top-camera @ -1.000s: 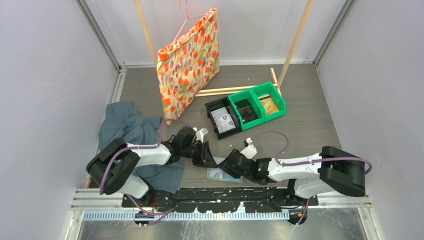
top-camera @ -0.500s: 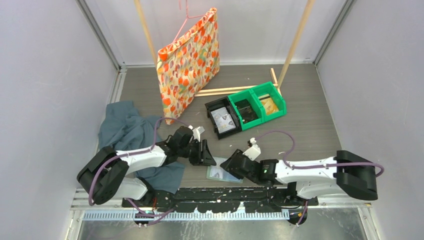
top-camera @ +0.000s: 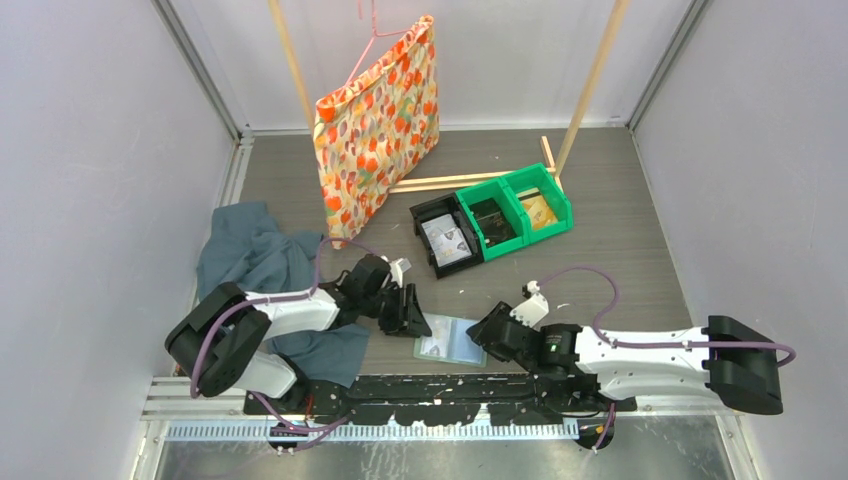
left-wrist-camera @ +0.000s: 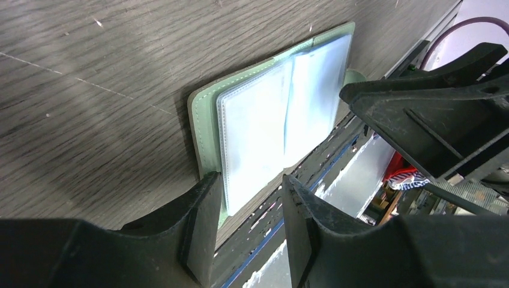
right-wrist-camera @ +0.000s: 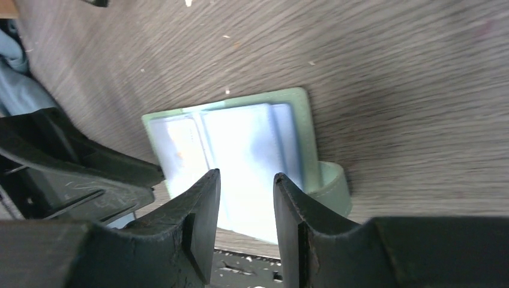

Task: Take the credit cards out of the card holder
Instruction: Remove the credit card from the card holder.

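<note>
**Open card holder flat on the bench, a tool at each side**

The small sage-green bifold card holder [top-camera: 450, 340] lies open, pale sleeves up, on the grey wood-grain bench [top-camera: 600, 250] near its front edge. The left tool [top-camera: 405, 312] sits just beside its left edge and the right tool [top-camera: 492, 335] just beside its right. Both have their fingers a little apart, with nothing held. To my eye the step is getting the first card out. One tool should press the cover flat while the other nips only a card's exposed edge at a sleeve mouth, then draws it along the sleeve rather than lifting. How many cards sit inside, I can't tell.
</note>
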Available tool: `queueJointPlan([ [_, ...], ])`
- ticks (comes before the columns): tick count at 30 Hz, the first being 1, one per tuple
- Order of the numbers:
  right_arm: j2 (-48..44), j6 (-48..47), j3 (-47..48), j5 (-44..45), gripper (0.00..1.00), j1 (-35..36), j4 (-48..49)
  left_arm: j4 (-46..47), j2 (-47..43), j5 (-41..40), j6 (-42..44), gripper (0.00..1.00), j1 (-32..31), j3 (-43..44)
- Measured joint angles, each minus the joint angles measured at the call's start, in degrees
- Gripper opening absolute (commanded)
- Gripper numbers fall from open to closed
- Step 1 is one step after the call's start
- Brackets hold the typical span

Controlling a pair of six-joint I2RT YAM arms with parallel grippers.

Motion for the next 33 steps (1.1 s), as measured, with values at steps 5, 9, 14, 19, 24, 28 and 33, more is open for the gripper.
queueJointPlan([
  [5,0.90,1.60,-1.36,0.31,0.43,0.00,-0.20,0.33,1.62,0.55,0.07,0.43,-0.48,0.50],
  [9,2.38,2.29,-1.36,0.70,0.43,0.00,1.77,0.68,2.25,1.33,0.04,0.42,-1.05,0.92],
  [14,4.42,2.49,-1.18,0.79,0.43,0.00,4.52,1.36,2.27,2.08,-0.20,0.40,-1.18,1.16],
  [19,5.97,2.54,-1.07,0.79,0.43,0.00,6.56,1.75,2.19,2.60,-0.37,0.38,-1.62,1.42],
  [24,6.10,2.54,-1.07,0.79,0.43,0.02,6.93,1.88,0.63,3.13,-0.57,0.36,-1.84,1.57],
  [28,6.08,2.69,-1.07,0.79,0.43,0.04,6.88,1.92,0.15,3.52,-0.59,0.34,-2.14,2.19],
  [33,5.22,2.91,-1.09,0.72,0.43,0.37,5.84,1.88,-1.01,3.89,-0.61,0.38,-3.26,2.69],
])
